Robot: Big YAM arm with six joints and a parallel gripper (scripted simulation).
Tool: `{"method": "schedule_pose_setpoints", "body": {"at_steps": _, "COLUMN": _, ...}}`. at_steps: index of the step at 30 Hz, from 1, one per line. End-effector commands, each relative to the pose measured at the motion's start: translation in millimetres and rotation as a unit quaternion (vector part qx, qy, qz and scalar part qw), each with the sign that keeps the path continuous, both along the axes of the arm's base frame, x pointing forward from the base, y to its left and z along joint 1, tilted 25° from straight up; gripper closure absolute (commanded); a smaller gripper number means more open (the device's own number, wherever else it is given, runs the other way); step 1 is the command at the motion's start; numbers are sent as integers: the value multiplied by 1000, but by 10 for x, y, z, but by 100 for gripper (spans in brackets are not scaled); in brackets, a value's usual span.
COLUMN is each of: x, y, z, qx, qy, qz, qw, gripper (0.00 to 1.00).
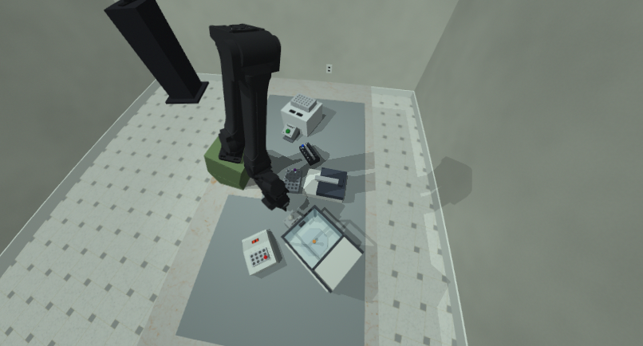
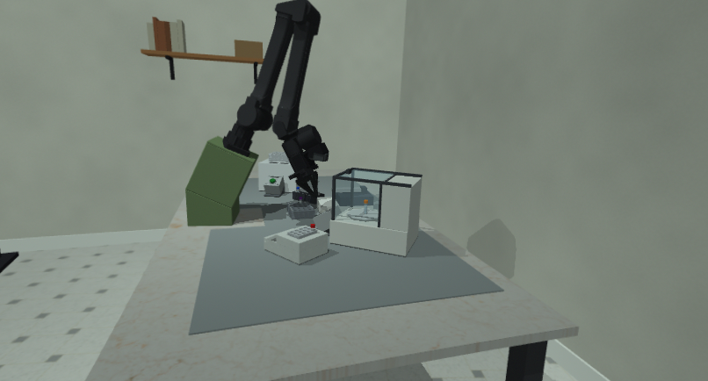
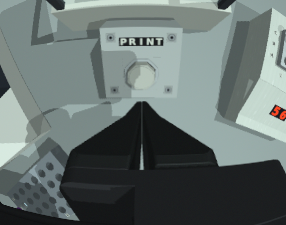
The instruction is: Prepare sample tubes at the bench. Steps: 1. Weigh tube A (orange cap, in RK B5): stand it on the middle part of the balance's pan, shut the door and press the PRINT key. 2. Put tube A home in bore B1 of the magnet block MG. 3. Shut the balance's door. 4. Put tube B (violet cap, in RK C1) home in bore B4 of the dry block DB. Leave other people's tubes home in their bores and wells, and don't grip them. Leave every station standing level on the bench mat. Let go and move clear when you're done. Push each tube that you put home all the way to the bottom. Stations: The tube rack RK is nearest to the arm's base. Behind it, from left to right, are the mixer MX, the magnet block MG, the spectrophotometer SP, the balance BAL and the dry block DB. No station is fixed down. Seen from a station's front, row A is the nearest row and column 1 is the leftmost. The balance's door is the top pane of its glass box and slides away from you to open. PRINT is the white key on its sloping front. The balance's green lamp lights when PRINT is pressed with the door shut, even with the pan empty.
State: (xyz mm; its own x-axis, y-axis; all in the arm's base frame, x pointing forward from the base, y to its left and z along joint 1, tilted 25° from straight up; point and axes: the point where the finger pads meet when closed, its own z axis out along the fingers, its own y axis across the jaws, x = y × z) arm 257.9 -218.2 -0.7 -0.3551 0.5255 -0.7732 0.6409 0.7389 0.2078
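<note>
My gripper is shut and empty, its tips just short of the PRINT key in the wrist view. The key sits on the small sloping front of the balance. The top glass pane appears to cover the box. Tube A, orange-capped, stands upright inside on the pan. Tube B's violet cap shows at the rack. I cannot make out the green lamp.
The dry block, showing 56, stands beside the balance. The spectrophotometer lies up the mat from the balance. The black magnet block and the white mixer stand farther along the mat.
</note>
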Motion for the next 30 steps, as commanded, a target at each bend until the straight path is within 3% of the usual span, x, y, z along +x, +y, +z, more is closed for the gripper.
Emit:
{"method": "schedule_pose_setpoints", "body": {"at_steps": 1, "x": 92, "y": -27, "z": -4, "qx": -4, "qy": -8, "qz": 2, "qw": 1000, "gripper": 100}}
{"method": "schedule_pose_setpoints", "body": {"at_steps": 18, "x": 261, "y": -126, "z": -160, "qx": -4, "qy": -7, "qz": 2, "qw": 1000, "gripper": 100}}
{"method": "schedule_pose_setpoints", "body": {"at_steps": 30, "x": 261, "y": -121, "z": -182, "qx": -3, "qy": -6, "qz": 3, "qw": 1000, "gripper": 100}}
